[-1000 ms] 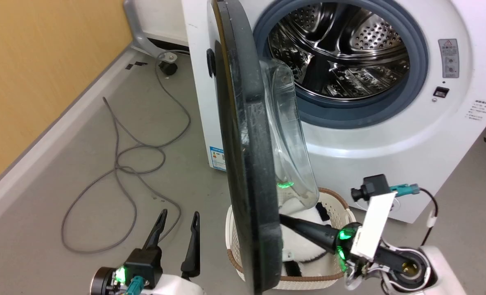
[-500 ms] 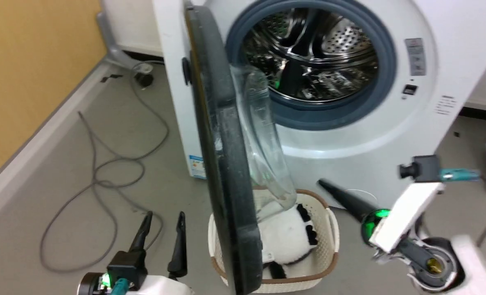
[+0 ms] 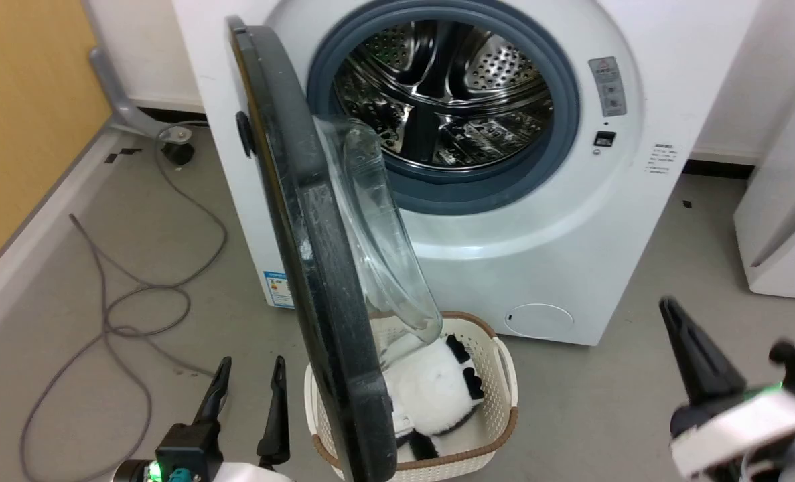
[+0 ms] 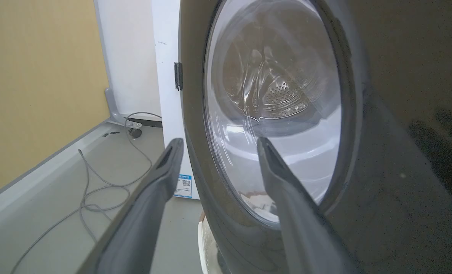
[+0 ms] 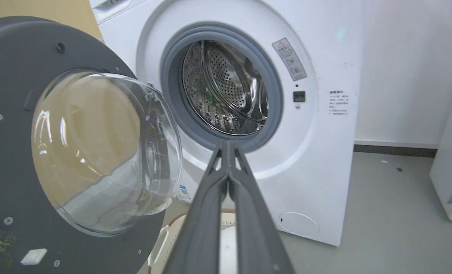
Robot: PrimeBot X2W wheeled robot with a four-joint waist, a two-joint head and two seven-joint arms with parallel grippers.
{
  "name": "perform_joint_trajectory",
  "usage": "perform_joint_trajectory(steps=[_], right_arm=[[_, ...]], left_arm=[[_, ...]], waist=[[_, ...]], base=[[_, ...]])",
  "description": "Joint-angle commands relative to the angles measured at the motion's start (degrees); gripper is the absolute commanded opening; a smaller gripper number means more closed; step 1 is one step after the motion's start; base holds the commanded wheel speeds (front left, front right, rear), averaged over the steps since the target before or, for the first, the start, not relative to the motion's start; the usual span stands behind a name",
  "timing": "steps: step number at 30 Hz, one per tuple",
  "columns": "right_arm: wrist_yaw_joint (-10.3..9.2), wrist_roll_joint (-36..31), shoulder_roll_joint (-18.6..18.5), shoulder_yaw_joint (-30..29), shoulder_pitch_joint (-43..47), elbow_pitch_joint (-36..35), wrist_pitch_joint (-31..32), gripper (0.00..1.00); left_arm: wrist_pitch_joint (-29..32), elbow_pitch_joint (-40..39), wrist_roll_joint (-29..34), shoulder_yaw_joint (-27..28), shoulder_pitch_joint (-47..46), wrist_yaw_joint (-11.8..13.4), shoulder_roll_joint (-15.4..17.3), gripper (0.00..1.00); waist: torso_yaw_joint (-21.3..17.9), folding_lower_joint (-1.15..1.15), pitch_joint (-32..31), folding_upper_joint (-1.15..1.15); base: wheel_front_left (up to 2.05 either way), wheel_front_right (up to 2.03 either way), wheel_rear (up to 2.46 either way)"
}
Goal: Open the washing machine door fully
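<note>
Our right gripper [image 3: 670, 313] has drawn back from the washing machine door [image 3: 317, 268] to the lower right. From the left: our left gripper [image 3: 252, 365], fingers apart, waits just beside the door's glossy outer face. The door stands roughly half open, edge-on above a basket [image 3: 504, 375]. The right fingers are pressed together. A further push may swing the door into our left gripper.

The washing machine door [image 3: 320, 281] has a glossy black outer ring, a matt dark grey plastic inner face and a clear, smooth glass bowl [image 5: 96, 152] (faintly smeared). The drum [image 3: 437, 100] is polished perforated steel; its seal [image 3: 564, 114] looks like matt grey rubber. The basket [image 3: 506, 395] is white woven-look plastic.
</note>
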Motion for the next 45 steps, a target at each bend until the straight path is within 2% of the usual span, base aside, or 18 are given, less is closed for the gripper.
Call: perform_joint_trajectory(steps=[1,10,11,12,20,32,33,34,36,37,45], right_arm=[[0.05,-2.72,1.78,-1.12,2.73,0.62,-1.78,0.0],[0.05,-19.23,10.9,-9.23,10.11,1.22,-6.95,0.0],[0.05,-20.39,11.96,-10.04,10.77,1.1,-7.33,0.32],[0.05,-21.47,12.78,-10.65,11.39,0.99,-7.61,1.0],[0.05,-26.32,16.02,-12.11,14.05,0.7,-9.54,1.0],[0.05,-25.57,17.08,-12.34,14.01,2.07,-10.21,1.0],[0.05,-25.54,17.1,-12.35,13.99,2.11,-10.23,1.0],[0.05,-25.5,17.12,-12.38,13.98,2.14,-10.25,1.0],[0.05,-25.25,17.16,-12.4,13.98,2.29,-10.25,1.0],[0.05,-25.13,17.17,-12.38,13.96,2.38,-10.21,1.0],[0.05,-24.76,17.25,-12.2,13.63,2.64,-9.85,1.0]], left_arm=[[-0.3,-0.42,0.34,0.52,0.97,-0.26,0.2,1.0],[-0.3,-1.0,-0.07,1.72,3.09,-0.76,0.11,1.0],[-0.3,-1.02,-0.07,1.81,3.23,-0.82,0.1,1.0],[-0.3,-1.04,-0.06,1.87,3.36,-0.89,0.09,1.0],[-0.3,-0.79,0.02,2.26,3.97,-1.25,0.04,1.0],[-0.3,-3.14,-1.6,3.68,3.29,-1.38,-0.01,1.0],[-0.3,-4.16,-3.18,4.34,3.04,-1.1,-0.01,0.8],[-0.3,-5.49,-4.29,4.96,2.7,-0.87,-0.01,0.52],[-0.3,-8.64,-3.87,5.79,1.9,-1.06,-0.01,0.04],[-0.3,-10.24,-3.4,6.15,1.52,-1.18,-0.02,0.0],[-0.3,-25.15,-1.36,6.77,-2.22,-0.08,-0.02,0.0]], waist=[[-0.74,0.0,-0.06,0.0],[-2.78,0.0,0.51,0.0],[-2.86,0.0,0.56,0.0],[-2.89,0.0,0.6,0.0],[-2.91,0.0,0.84,0.0],[-2.22,0.0,0.64,0.0],[-2.15,0.0,0.66,0.0],[-2.07,0.0,0.69,0.0],[-1.86,0.0,0.73,0.0],[-1.79,0.0,0.73,0.0],[-1.61,0.0,0.39,0.0]], base=[[0.0,0.0,0.0],[0.0,0.0,0.0],[0.0,0.0,0.0],[0.0,0.0,0.0],[0.0,0.0,0.0],[0.0,0.0,0.0],[0.0,0.0,0.0],[0.0,0.0,0.0],[0.0,0.0,0.0],[0.0,0.0,0.0],[0.0,0.0,0.0]])
